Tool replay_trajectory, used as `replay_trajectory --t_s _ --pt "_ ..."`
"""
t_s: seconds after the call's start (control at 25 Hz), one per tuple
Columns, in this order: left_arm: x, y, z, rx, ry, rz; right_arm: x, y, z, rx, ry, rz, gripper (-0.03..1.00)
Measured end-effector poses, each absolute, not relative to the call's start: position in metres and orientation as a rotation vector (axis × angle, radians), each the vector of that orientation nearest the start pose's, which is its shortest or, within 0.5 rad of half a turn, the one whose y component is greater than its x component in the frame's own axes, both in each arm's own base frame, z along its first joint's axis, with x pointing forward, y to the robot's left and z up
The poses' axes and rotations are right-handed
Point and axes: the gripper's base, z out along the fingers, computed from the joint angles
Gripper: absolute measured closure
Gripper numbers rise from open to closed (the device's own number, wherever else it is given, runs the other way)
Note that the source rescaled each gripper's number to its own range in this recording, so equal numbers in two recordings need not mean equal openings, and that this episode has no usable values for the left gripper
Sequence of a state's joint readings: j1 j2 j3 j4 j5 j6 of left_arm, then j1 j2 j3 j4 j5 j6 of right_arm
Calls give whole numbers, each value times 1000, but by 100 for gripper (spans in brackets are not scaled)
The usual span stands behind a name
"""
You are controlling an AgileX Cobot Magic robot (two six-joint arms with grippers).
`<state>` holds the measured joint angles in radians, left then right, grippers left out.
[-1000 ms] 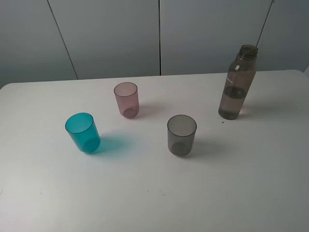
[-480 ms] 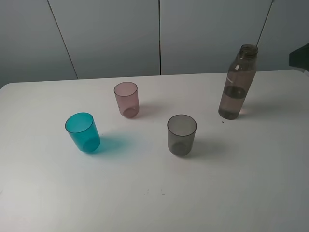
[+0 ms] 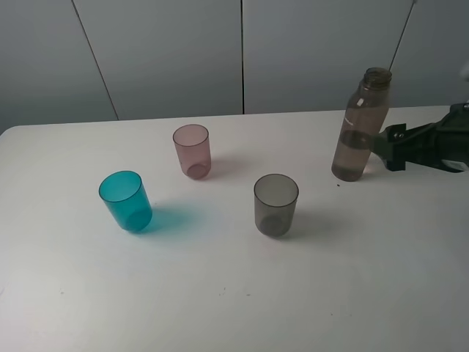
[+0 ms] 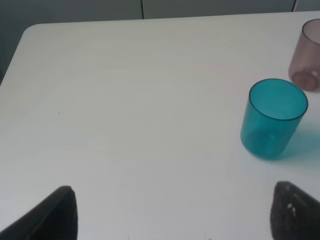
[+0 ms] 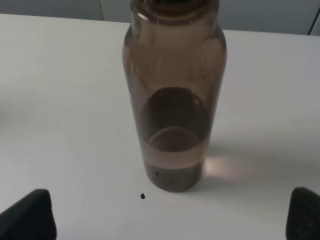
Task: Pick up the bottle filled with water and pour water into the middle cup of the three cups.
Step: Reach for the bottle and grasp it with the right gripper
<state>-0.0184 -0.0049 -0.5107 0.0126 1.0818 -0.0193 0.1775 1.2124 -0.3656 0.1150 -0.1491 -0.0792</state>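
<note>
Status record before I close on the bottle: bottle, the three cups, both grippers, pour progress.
bottle: upright, uncapped, partly filled, right of all three cups
pink cup: upright, middle one left to right, no water visible
teal cup: upright, leftmost
grey cup: upright, nearest the bottle
right gripper: open, at the bottle's lower half, fingertips short of it, not gripping
left gripper: open, holding nothing, facing the teal cup
pour: not yet started
</note>
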Motion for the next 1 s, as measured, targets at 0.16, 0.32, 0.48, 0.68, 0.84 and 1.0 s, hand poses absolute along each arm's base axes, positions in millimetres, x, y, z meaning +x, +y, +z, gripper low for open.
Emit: replay_trajectory --t_s 0.16,0.32,0.48,0.68,0.84,1.0 --pt "-8 1 278 -2 2050 -8 216 36 172 -141 2197 86 -3" --pt "-8 1 278 -2 2050 -8 229 37 149 -131 2205 74 -3" --pt "-8 1 278 -2 2050 -8 240 38 129 -120 2168 65 -3" --pt "-8 1 278 -2 2050 -8 249 39 108 -111 2138 69 -3" --pt "-8 1 278 -2 2050 -8 253 41 91 -116 2163 78 -3" --pt "-8 1 278 -2 2050 -8 265 45 83 -104 2140 112 -3"
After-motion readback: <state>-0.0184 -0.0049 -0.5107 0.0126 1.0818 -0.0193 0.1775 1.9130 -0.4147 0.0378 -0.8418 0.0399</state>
